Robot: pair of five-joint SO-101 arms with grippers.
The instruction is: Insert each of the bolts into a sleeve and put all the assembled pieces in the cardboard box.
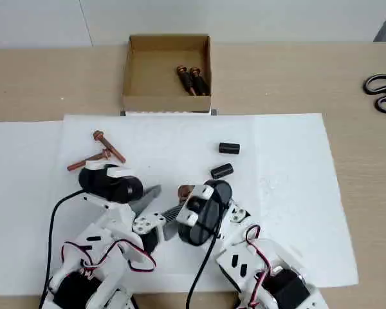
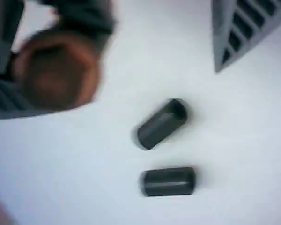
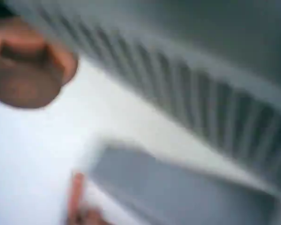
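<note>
A copper bolt is held just above the white sheet, with my right gripper shut on it. Something dark lies against its shank; I cannot tell whether it is a sleeve. My left gripper stands open beside the bolt, one ribbed finger well off to the side. Two black sleeves lie loose beyond the grippers, one tilted and one farther. Two more bolts lie crossed at the left. The cardboard box holds two assembled pieces.
White paper covers the work area of the wooden table. Scissors lie at the far right edge. The box stands against the paper's far edge, with open paper between it and the sleeves.
</note>
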